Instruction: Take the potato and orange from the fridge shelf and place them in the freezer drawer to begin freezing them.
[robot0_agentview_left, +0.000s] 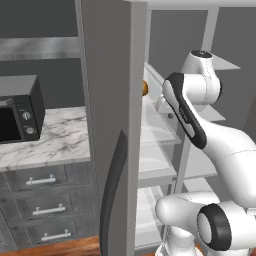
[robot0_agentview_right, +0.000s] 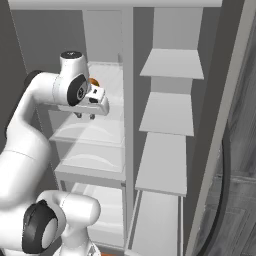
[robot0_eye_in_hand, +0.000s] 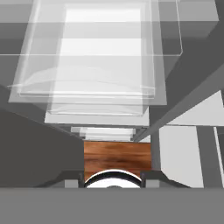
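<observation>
White pincer (robot0_agentview_right: 85, 116) hangs in front of the fridge shelves (robot0_agentview_right: 95, 132), fingers slightly apart, holding nothing

You'll find the small round orange-brown orange (robot0_agentview_left: 145, 88) on an upper fridge shelf, mostly hidden: a sliver of it shows past the open door's edge in the left base view, and in the right base view it peeks out just behind the arm's wrist (robot0_agentview_right: 93, 81).

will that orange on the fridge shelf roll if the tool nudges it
Probably: the small round orange-brown ball looks smooth, so it would roll readily. The clear fridge shelf under it seems flat and slick, offering little hold. Most of it is hidden.
</observation>
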